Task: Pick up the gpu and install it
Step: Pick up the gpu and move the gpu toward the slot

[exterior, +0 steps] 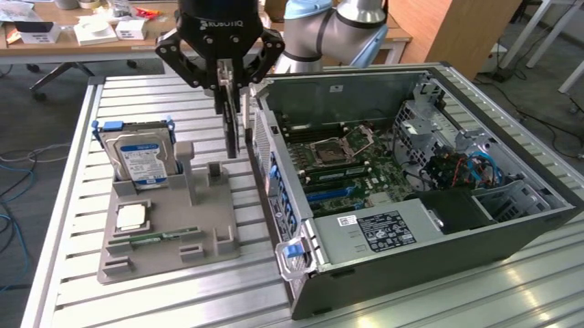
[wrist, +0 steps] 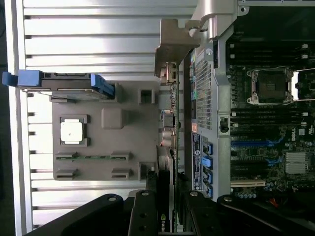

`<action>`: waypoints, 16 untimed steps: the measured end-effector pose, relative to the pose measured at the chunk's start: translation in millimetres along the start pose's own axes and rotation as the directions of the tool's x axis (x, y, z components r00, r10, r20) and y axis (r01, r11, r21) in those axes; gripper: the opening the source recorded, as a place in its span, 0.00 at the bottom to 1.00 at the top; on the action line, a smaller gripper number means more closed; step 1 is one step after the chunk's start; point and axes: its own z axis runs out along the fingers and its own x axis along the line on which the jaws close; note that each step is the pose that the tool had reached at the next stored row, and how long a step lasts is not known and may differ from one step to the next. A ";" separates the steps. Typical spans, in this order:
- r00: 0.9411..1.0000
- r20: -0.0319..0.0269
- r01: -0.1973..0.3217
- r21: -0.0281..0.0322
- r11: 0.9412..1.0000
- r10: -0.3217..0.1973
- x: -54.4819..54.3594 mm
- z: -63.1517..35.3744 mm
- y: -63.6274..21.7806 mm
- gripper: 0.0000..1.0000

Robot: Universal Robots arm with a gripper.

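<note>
The gpu (exterior: 232, 130) hangs upright and edge-on as a thin dark card, with my gripper (exterior: 232, 85) shut on its top edge. It is held above the table, in the gap between the grey holder (exterior: 169, 225) and the open computer case (exterior: 411, 171). In the wrist view the gpu (wrist: 170, 123) runs lengthwise from my gripper (wrist: 166, 206) to its silver metal bracket (wrist: 174, 44), right beside the case's rear wall. The motherboard (exterior: 347, 164) lies exposed inside the case.
On the grey holder, a silver hard drive (exterior: 139, 158) with blue rails stands upright, and a square chip (exterior: 133, 216) lies flat and a slim green memory stick (exterior: 164, 237) stands on its long edge. All of it rests on a slatted metal table (exterior: 82, 287). Desks with clutter stand behind.
</note>
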 end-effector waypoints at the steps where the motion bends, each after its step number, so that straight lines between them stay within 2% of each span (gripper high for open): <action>1: 1.000 0.000 0.000 0.000 1.000 0.000 -4.0 0.0 0.2 0.26; 16: 1.000 0.000 0.000 0.000 1.000 0.000 -69.9 1.7 2.9 0.26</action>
